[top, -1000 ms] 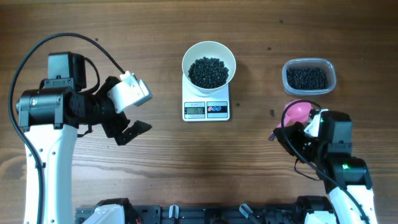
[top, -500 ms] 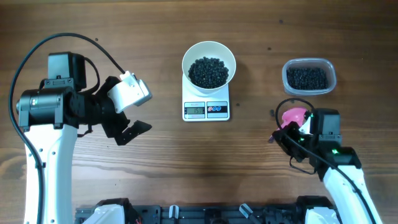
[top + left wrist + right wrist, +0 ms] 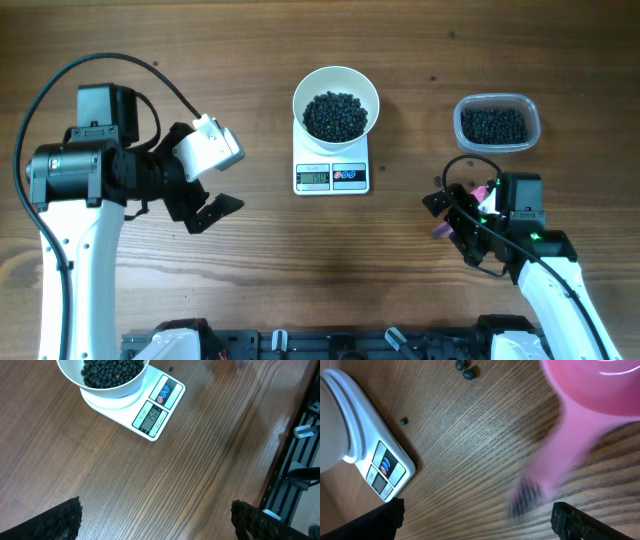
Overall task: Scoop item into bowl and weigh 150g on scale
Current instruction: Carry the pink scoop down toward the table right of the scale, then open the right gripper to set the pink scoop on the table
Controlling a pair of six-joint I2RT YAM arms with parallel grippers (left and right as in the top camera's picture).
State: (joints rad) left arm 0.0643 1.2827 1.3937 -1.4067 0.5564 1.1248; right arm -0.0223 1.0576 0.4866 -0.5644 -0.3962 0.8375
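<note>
Bowl (image 3: 336, 75) of beans (image 3: 335, 115) on your scale (image 3: 332, 178); weighing appears complete. Left pincer (image 3: 157, 517) and right pincer (image 3: 477, 512) gape empty, scoop (image 3: 565, 450) loose.

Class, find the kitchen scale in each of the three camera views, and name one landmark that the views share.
Overhead: scale in the upper centre, display facing the bottom edge.
Left wrist: scale at the top, left of centre, turned at an angle.
Right wrist: scale at the left edge, partly cut off.
Shared landmark: the white bowl sitting on it; the right wrist view shows only its blurred side.
</note>
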